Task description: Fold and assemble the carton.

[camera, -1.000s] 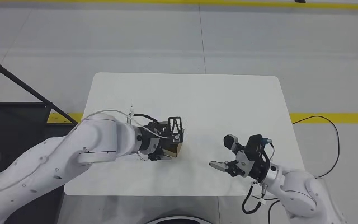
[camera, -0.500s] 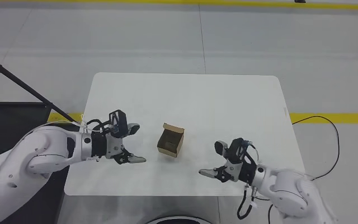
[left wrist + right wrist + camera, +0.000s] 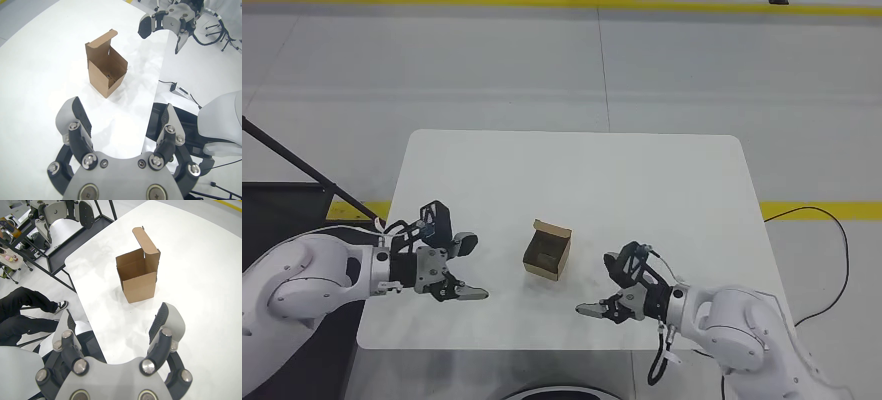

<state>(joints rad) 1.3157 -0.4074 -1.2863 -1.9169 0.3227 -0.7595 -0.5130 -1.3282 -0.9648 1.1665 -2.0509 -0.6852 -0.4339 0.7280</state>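
Since earlier frame left gripper [image 3: 470,267] pulls back off small brown cardboard carton [image 3: 547,249], right gripper [image 3: 599,287] edges nearer. I keep both flanking it, wide, empty, not touching. Carton upright near middle of white table [image 3: 642,180], lid flap [image 3: 144,240] up; released, I judge, for closing.

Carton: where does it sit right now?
In the top view the carton stands upright and open near the table's middle, between the left gripper and right gripper, touching neither.
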